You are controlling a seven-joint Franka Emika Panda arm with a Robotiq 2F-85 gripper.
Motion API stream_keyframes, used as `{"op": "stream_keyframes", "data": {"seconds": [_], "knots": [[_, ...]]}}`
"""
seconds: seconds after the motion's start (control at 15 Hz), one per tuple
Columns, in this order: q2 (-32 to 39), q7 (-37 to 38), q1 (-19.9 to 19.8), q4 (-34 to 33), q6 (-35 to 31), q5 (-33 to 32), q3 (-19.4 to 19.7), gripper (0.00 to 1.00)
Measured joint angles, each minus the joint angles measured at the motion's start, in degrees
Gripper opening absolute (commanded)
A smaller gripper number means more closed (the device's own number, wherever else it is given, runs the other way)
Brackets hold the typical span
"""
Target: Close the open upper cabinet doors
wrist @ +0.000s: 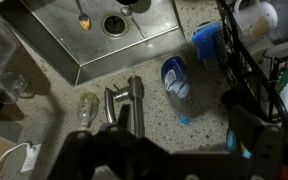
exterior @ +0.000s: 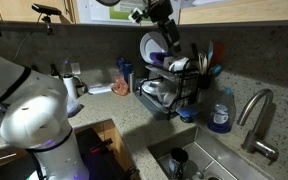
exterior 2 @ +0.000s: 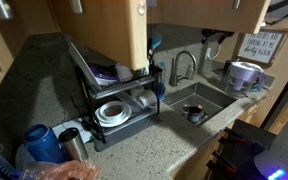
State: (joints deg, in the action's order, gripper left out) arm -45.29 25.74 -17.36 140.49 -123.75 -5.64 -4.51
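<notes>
- My gripper (exterior: 167,30) hangs wide open, holding nothing, at twelve o'clock above the counter by the faucet.
- The open upper cabinet door (exterior 2: 109,35) juts out at eleven o'clock — a careless sweep could clip the racked plate (exterior: 149,45), or my fingers could skid off the panel.
</notes>
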Motion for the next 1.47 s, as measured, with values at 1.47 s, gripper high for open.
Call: {"op": "stream_keyframes", "data": {"seconds": [1.47], "knots": [[-8.24, 21.87, -12.19, -2.24, -8.71, -10.66, -2.93, 1.0]]}}
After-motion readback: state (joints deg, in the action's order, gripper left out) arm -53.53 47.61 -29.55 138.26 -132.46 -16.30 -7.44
